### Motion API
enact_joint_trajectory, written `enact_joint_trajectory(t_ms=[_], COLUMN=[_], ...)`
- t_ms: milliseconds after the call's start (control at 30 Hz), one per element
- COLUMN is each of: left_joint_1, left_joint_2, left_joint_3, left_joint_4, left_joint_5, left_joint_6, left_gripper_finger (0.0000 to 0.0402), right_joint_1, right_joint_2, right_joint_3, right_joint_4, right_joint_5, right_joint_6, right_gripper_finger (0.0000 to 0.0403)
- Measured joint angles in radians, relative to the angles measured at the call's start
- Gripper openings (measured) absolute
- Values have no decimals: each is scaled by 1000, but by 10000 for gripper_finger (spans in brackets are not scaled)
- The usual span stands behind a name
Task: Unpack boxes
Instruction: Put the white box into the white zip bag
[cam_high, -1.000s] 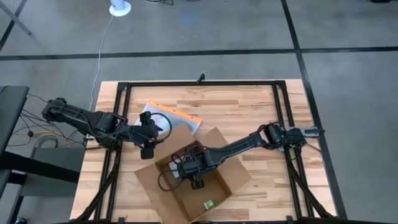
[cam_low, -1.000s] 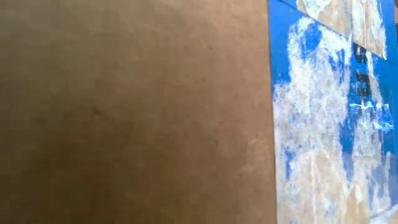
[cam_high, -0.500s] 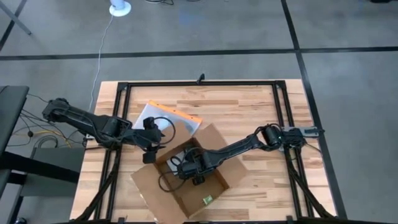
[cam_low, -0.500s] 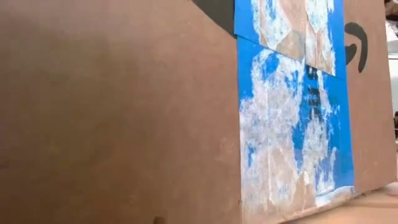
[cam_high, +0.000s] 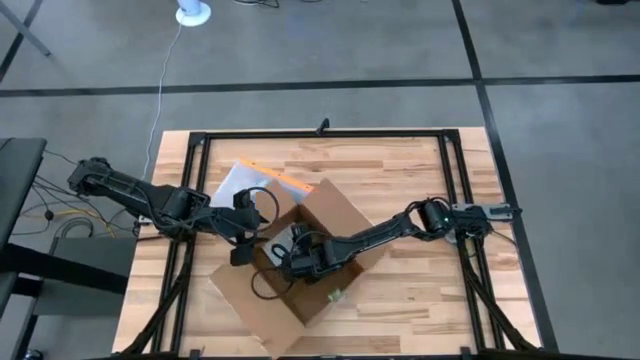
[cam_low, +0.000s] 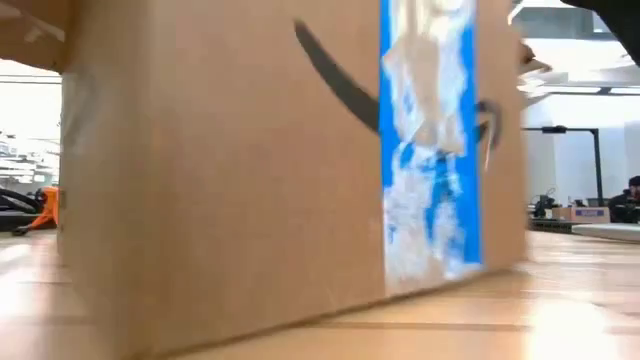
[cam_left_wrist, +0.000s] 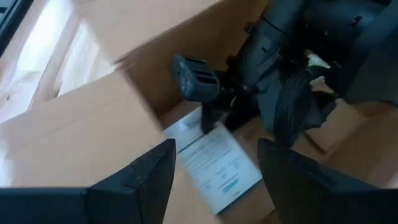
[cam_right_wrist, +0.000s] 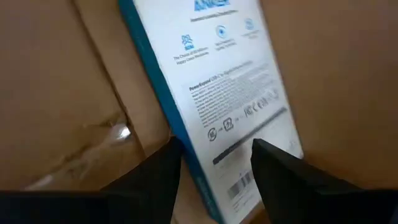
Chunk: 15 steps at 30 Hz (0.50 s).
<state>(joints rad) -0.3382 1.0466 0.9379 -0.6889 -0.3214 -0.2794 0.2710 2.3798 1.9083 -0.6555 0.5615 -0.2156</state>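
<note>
Right gripper (cam_high: 295, 262) reaches down inside the open brown cardboard box (cam_high: 335, 215), its fingers parted over a white, blue-edged retail carton (cam_right_wrist: 217, 93) with printed text that lies on the box floor. In the right wrist view the two dark fingers (cam_right_wrist: 155, 177) straddle the carton's lower edge without clearly pinching it. The box sits near the middle of the wooden table (cam_high: 400, 170), turned at an angle, flaps spread outward; the low view shows its side wall (cam_low: 220, 190) with a black curved mark and a strip of blue-and-white tape (cam_low: 430, 150). Left gripper (cam_high: 240, 240) waits just beside the box's left flap, jaws apart and empty, looking in at the right arm and the white carton (cam_left_wrist: 214, 165). Behind the box, an orange-edged clear pouch (cam_high: 245, 178) lies partly under its far corner.
</note>
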Motion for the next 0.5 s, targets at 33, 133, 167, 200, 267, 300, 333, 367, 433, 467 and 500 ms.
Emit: enact_joint_trajectory(t_ms=[33, 133, 167, 200, 267, 300, 333, 367, 433, 467, 500], left_joint_1=[0, 0, 0, 0, 0, 0, 0, 0, 0, 0, 0], left_joint_2=[0, 0, 0, 0, 0, 0, 0, 0, 0, 0, 0], left_joint_3=[0, 0, 0, 0, 0, 0, 0, 0, 0, 0, 0], left_joint_4=[0, -1, -1, -1, -1, -1, -1, -2, -1, -2, -3], left_joint_5=[2, 8, 8, 8, 8, 9, 11, 12, 12, 11, 12], left_joint_6=[0, -1, -1, -1, -1, -1, -1, -1, -1, -2, -4], left_gripper_finger=[212, 212, 212, 212, 212, 212, 212, 212, 212, 212, 212], right_joint_1=[0, 1, 1, 1, -2, -5, -8, -12, -21, -26, -31], right_joint_2=[-1, -7, -8, -8, -8, -8, -8, -8, -8, -8, -8], right_joint_3=[0, 0, 5, 12, 16, 16, 16, 17, 17, 17, 17], right_joint_4=[14, 72, 83, 89, 116, 134, 150, 160, 175, 176, 173], right_joint_5=[21, 72, 84, 96, 107, 108, 108, 108, 107, 107, 103], right_joint_6=[-6, -35, -43, -54, -77, -82, -82, -83, -85, -85, -85], right_gripper_finger=[168, 158, 155, 153, 151, 151, 150, 150, 150, 150, 150])
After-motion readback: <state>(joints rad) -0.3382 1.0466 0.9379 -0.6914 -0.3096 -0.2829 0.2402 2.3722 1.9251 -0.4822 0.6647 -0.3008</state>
